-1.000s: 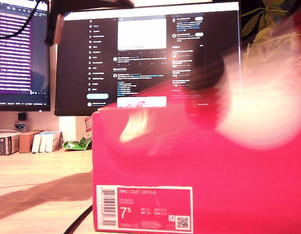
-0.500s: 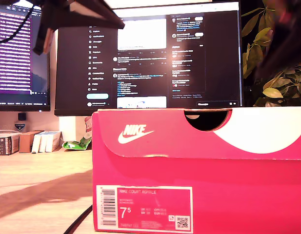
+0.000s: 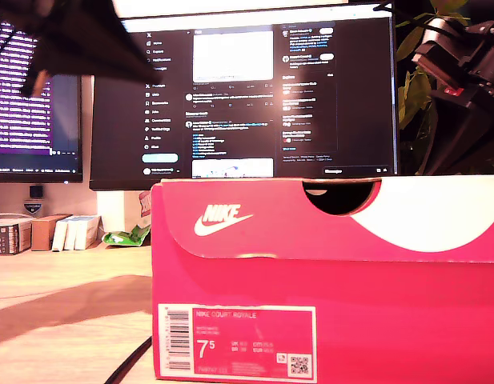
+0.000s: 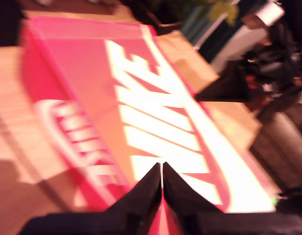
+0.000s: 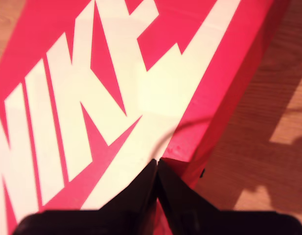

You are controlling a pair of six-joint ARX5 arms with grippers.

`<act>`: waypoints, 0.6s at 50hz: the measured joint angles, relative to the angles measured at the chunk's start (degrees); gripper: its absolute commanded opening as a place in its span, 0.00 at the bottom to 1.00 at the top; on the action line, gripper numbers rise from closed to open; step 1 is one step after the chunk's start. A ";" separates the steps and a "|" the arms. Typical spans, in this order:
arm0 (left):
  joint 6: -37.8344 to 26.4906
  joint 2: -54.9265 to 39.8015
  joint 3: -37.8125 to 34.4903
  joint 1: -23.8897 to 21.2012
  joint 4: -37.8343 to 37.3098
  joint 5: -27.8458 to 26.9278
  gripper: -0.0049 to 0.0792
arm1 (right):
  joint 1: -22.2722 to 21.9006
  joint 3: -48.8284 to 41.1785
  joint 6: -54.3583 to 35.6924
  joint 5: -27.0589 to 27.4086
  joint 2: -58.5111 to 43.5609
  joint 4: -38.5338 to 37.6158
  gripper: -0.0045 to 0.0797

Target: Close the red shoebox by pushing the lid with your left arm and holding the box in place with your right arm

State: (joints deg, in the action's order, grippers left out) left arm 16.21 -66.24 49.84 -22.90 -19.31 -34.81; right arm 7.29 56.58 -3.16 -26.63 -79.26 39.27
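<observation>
Shoebox: a red Nike box stood shut on the desk, filling the exterior view's lower right.
Lid: down over the box, a white swoosh on its front flap.
Label: white-framed, reading Nike Court Royale, size 7.5.
Arms: one dark arm blurred at the exterior view's upper left, another at its upper right, both above the box.
Background: two monitors, small boxes, a plant.

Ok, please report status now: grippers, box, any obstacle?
First gripper shut, second gripper shut, both above lid. Shoebox closed. No obstacle seen.
</observation>
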 measured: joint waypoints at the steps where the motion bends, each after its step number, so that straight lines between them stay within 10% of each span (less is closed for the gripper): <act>1: -1.29 0.02 0.00 0.24 -0.20 0.04 0.04 | 0.00 0.00 -0.85 0.00 0.00 -0.02 0.04; 30: -15.41 11.61 0.00 8.41 -6.45 11.34 0.04 | -0.20 0.00 -2.78 8.31 15.47 -12.59 0.04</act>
State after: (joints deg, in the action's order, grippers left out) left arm 0.80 -54.63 49.84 -14.48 -25.76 -23.46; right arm 7.09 56.58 -5.93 -18.33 -63.79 26.68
